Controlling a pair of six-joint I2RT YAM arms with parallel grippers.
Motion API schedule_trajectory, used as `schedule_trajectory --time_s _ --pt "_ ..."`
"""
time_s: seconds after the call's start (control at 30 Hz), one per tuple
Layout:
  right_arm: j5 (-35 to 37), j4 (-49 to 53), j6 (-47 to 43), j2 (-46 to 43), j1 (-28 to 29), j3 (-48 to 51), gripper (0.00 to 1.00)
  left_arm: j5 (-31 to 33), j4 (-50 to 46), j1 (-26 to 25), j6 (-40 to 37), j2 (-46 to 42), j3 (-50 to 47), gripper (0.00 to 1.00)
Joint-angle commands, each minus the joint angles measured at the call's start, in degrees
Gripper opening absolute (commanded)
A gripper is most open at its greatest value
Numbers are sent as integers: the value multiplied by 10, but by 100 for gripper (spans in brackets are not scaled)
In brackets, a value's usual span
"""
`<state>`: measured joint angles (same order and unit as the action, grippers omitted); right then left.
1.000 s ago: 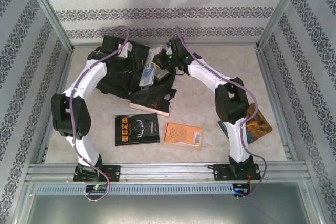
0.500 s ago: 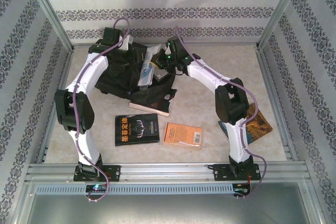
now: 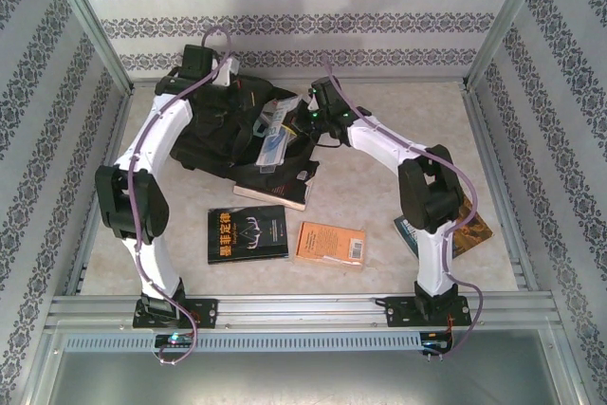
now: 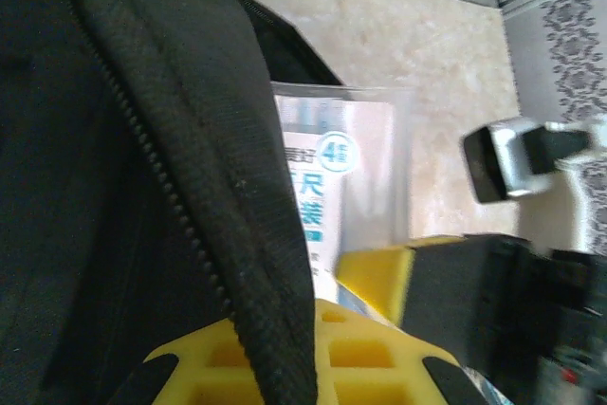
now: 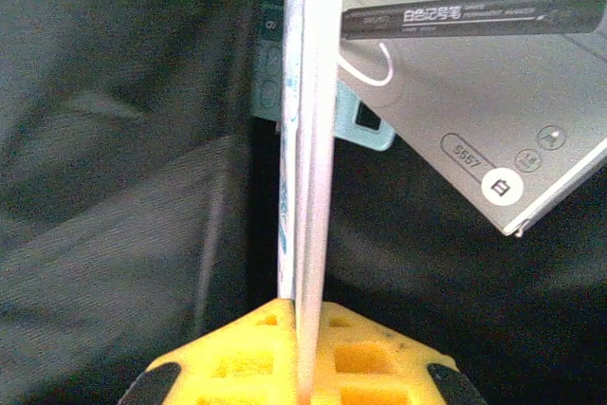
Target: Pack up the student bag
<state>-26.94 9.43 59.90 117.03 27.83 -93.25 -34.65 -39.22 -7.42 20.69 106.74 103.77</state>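
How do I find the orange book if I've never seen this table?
Start at the black student bag at the far side of the table. Nearer the arms' bases, two books lie side by side. The orange book is the right one, beside the black-covered book; no other cover is plain orange.

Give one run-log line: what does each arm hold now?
left fingers: shut on student bag at zipper edge | right fingers: shut on flat packet

Thin packet (image 5: pixel 308 187) edge-on in right tool (image 5: pixel 303 348)
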Motion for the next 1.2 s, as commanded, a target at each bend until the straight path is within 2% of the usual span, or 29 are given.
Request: schedule_trajectory --time_s 0.0,0.07,0.23,0.53,0.77,0.8,0.87,0.93,1.03,1.13,1.17 --pt "-39 -31 13 16 -4 -28 0 -43 -3 -1 1 -31 35 0" --pt "-57 -35 26 38 -1 -62 0 -51 -15 -4 -7 -33 46 0" --pt "-41 -59 67 70 4 -108 0 -63 -27 -7 -8 -31 79 0" --pt "85 -181 202 109 22 -105 0 -81 -26 -15 6 -3 104 0" --pt "135 -190 219 118 86 -98 0 -60 -16 -13 23 26 133 0" --pt "137 -188 221 119 95 -94 4 -55 -16 -12 24 28 138 0" --pt "145 -177 215 117 112 -81 30 -42 -13 -8 29 28 141 0" --pt "143 -159 195 116 119 -79 51 -39 -7 -2 35 27 139 0" --pt "143 -120 138 98 113 -77 77 -37 -6 5 36 22 130 0" --pt "156 -53 55 60 101 -80 89 -34 1 12 36 9 107 0" --pt "160 -32 23 44 95 -79 91 -33 4 14 35 5 96 0"
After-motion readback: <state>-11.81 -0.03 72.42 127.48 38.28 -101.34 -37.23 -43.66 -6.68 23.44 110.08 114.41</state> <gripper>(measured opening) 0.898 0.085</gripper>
